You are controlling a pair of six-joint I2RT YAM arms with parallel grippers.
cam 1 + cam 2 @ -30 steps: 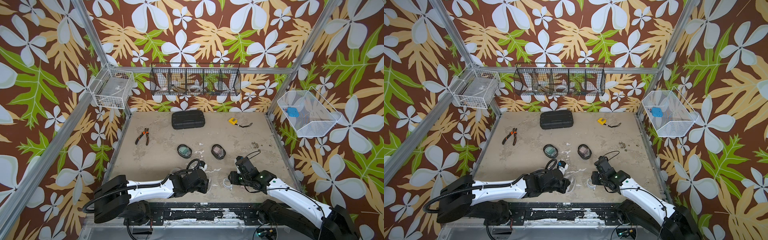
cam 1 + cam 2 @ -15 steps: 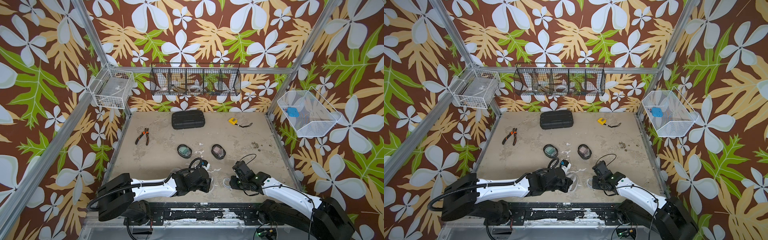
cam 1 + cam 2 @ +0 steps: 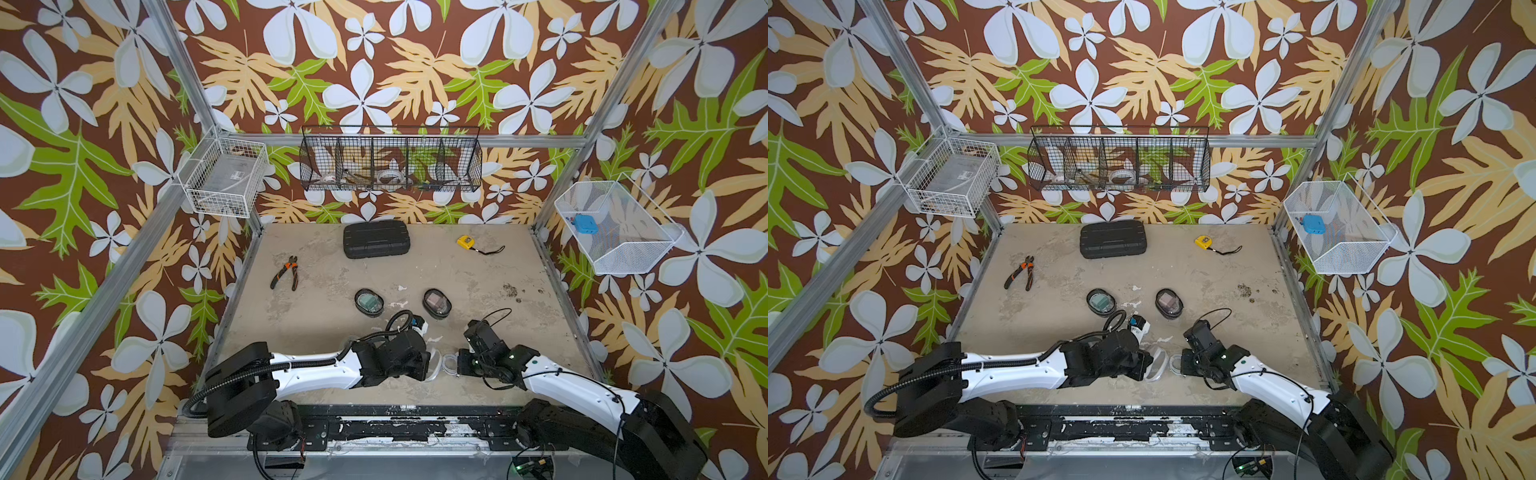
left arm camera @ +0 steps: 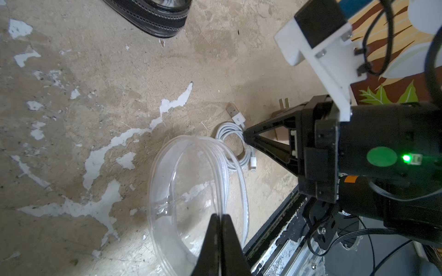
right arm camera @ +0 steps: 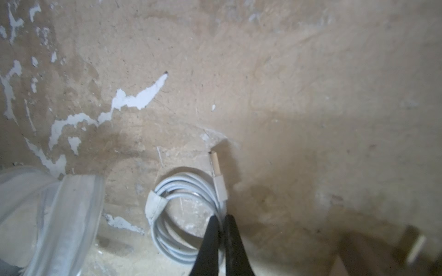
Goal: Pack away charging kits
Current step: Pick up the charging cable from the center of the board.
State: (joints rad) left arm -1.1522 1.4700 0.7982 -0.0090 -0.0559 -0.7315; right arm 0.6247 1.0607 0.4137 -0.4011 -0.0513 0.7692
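Observation:
Near the table's front edge my left gripper (image 4: 218, 216) is shut on the rim of a clear oval case (image 4: 189, 191), which stands tilted on its edge. It shows in both top views (image 3: 434, 363) (image 3: 1156, 365). Right beside the case a coiled white cable (image 5: 167, 215) (image 4: 229, 143) lies on the table. My right gripper (image 5: 221, 217) (image 4: 245, 137) is shut on the coil's strands. A pinkish cube plug (image 4: 282, 136) sits behind the right fingers, partly hidden. Farther back lie two black-rimmed oval cases, one with teal contents (image 3: 368, 300) and one with pink (image 3: 436, 302).
A black ribbed case (image 3: 376, 239), pliers (image 3: 286, 272) and a yellow tape measure (image 3: 465, 242) lie toward the back. A black wire basket (image 3: 390, 160) hangs on the back wall. White baskets hang left (image 3: 224, 178) and right (image 3: 615, 232), the right one holding a blue block (image 3: 585, 223).
My right gripper has dropped toward the front edge and closed from open onto the cable. The left arm has shifted slightly right, still holding the clear case.

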